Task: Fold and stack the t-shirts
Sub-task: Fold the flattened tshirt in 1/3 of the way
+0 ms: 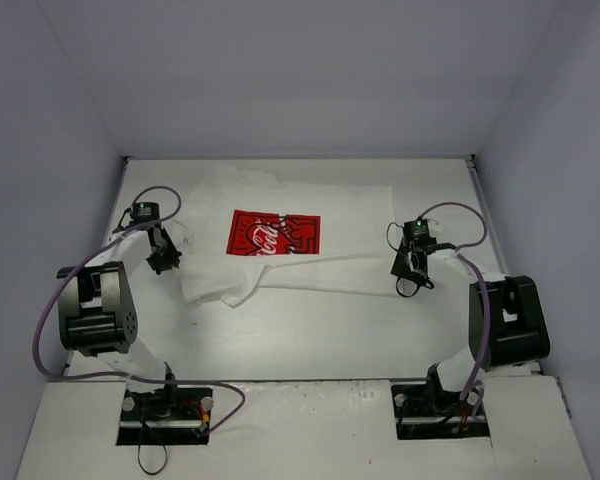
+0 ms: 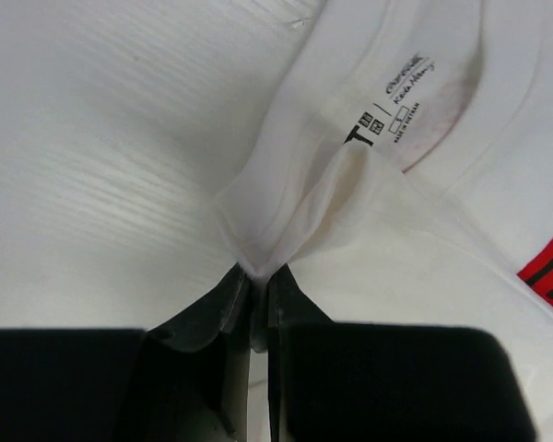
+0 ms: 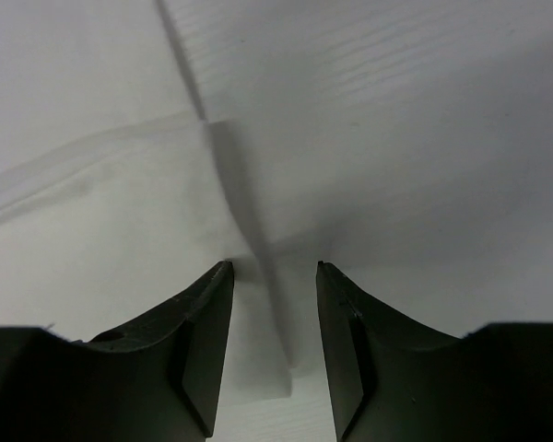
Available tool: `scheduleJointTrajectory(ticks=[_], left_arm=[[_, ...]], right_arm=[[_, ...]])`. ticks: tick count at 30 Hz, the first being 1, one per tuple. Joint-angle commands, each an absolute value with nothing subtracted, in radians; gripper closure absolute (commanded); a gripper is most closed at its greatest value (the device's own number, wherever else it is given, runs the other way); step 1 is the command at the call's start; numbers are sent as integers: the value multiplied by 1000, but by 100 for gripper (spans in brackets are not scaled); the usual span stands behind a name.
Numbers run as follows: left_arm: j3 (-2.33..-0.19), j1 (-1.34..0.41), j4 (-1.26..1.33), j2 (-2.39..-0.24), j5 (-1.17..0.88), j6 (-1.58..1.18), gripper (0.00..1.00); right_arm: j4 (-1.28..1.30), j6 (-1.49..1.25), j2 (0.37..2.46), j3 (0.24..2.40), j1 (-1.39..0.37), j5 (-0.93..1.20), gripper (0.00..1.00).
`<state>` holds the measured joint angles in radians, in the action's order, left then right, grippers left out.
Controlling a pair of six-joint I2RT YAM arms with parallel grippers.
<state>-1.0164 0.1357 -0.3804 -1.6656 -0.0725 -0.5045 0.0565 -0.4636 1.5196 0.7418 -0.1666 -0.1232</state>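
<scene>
One white t-shirt (image 1: 310,215) lies spread across the back of the table, its red print (image 1: 273,233) facing up. My left gripper (image 1: 164,264) is at the shirt's left edge. In the left wrist view that gripper (image 2: 258,278) is shut on a pinched fold of the t-shirt (image 2: 286,212) beside the collar label (image 2: 387,110). My right gripper (image 1: 410,280) sits at the shirt's right edge. Seen from the right wrist, the gripper (image 3: 275,269) is open, and a corner of the t-shirt (image 3: 249,359) lies between its apart jaws, unsqueezed.
Grey-white walls (image 1: 70,130) enclose the table on three sides. The left arm's base (image 1: 165,410) and the right arm's base (image 1: 440,405) stand at the near edge. Purple cables (image 1: 50,320) loop beside each arm. Bare tabletop (image 1: 310,330) lies in front of the shirt.
</scene>
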Motion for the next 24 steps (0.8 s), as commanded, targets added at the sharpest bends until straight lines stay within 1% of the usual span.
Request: scheduleJointTrajectory(ticks=[1,2,3,4,5,6,7,9,12,14,15,16,18,21,24], left_arm=[[-1001,126,-426,-1510,34,-445,88],[-1001,127,-431,-1491,36,-442,73],[-1011,127,-439,-1465,34,-442,56],[-1020,129,-457,-1442,26,-447,46],[-1027,125,-464,-1402,10,-450,37],[-1039,122,-483,-1367,1,-456,32],[-1049,119,-500,-1331,-1,-464,30],[-1060,113,-542,-1287,-40,-475,26],[-1027,104,-594,-1226,-86,-500,26],[-957,82,-607,-1201,-142,-539,26],[-932,69,-607,-1189,-150,-549,26],[-903,62,-605,-1181,-148,-560,26],[-811,57,-599,-1170,-122,-595,26],[-768,58,-570,-1177,-136,-604,27],[-732,57,-509,-1193,-172,-603,30]], right_arm=[[118,-371,1458,789,-163,-195,62],[122,-353,1445,802,-172,-194,62],[128,-344,1436,819,-186,-196,62],[131,-330,1403,833,-203,-198,62],[138,-328,1385,846,-242,-202,62],[142,-338,1360,875,-281,-208,62],[142,-352,1344,899,-316,-210,62],[142,-411,1342,947,-423,-204,62],[123,-523,1392,1000,-568,-210,64],[84,-592,1450,1025,-687,-218,75],[55,-634,1473,1028,-724,-212,78],[30,-666,1492,1027,-747,-202,79],[-86,-748,1547,1030,-800,-167,78],[-123,-794,1623,1070,-865,-170,75],[-153,-835,1748,1130,-929,-151,66]])
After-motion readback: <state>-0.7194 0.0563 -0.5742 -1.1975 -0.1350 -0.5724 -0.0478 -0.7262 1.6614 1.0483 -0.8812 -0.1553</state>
